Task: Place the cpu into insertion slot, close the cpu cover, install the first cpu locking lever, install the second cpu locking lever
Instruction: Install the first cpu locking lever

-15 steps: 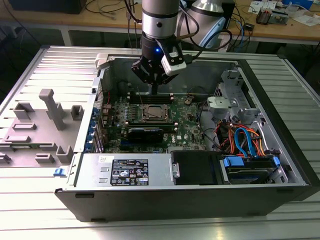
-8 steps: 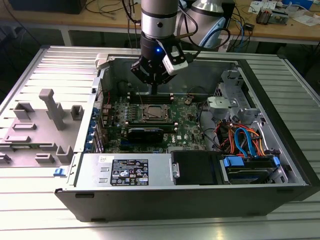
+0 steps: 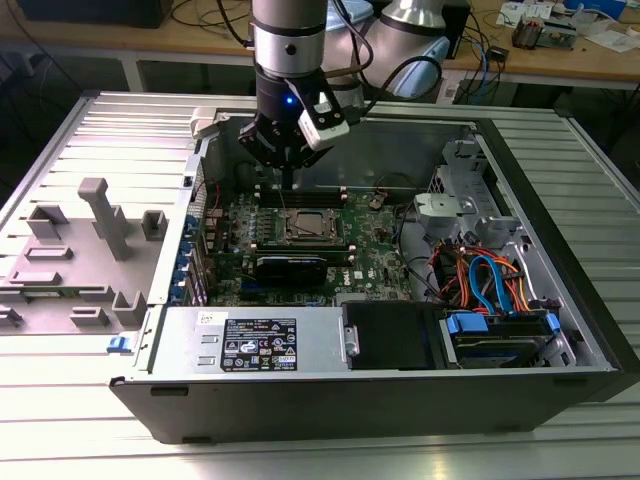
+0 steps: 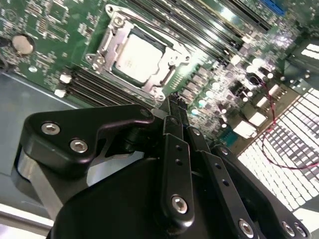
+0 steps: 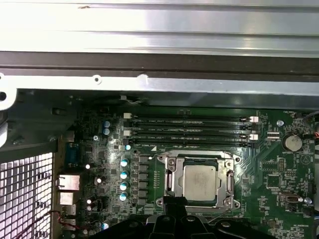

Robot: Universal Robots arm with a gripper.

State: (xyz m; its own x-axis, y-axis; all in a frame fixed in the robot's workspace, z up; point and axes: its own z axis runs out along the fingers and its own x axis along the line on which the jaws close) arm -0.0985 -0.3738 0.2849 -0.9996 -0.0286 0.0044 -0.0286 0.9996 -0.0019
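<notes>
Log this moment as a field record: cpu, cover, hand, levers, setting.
cpu: seated in the insertion slot, metal top up
cpu cover: lying flat around the cpu
hand: shut, empty, close beside the slot's edge
levers: latched or not, cannot tell
setting: green motherboard inside an open computer case

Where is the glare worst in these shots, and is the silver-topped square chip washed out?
First wrist view: the ribbed bare-metal surface is blown out white, yet the silver-grey square cpu reads clearly. Second wrist view: the perforated vent grille glares white and the cpu's top shines pale. Exterior view: lighting is mostly even, without strong glare.
</notes>
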